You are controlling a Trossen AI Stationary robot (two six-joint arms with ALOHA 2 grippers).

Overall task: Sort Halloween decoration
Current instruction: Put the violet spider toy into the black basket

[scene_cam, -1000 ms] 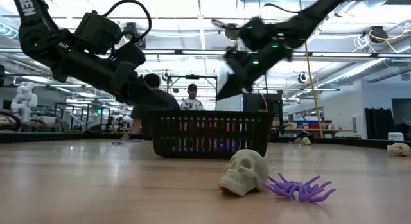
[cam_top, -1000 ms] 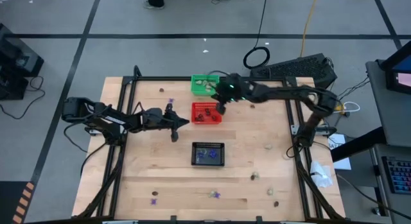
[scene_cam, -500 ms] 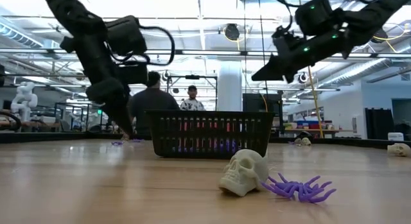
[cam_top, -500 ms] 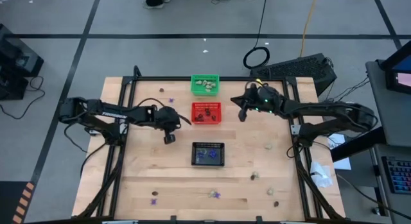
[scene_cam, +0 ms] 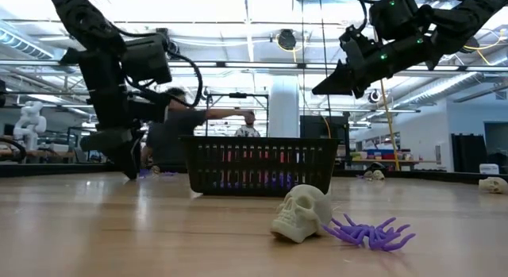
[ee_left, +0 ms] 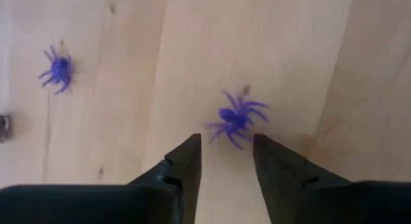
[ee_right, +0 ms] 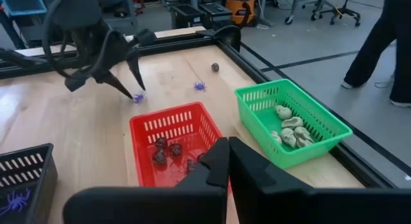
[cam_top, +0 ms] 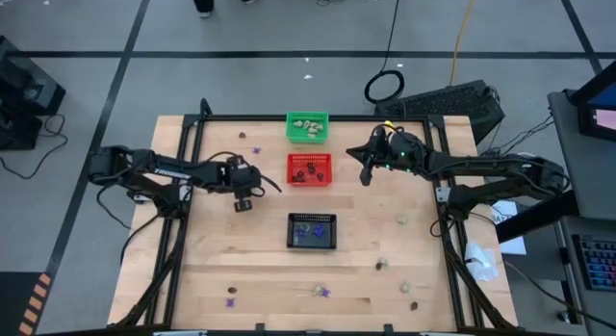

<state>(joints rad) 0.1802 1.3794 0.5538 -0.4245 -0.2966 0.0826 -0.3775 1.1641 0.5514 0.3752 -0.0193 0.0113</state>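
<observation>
High view: left gripper [cam_top: 242, 205] points down, left of centre.
Its fingers spread astride a purple spider [ee_left: 235, 117]; right gripper [cam_top: 364, 176] clenched, empty.

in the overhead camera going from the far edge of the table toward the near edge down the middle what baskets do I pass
green basket holding cream pieces → red basket holding dark brown pieces → black basket holding purple pieces.

Bright lamps on the ceiling light the room evenly. Shadows on the desk [cam_top: 366, 240] are soft. The left pincer [scene_cam: 127, 162] looks blurry.
</observation>
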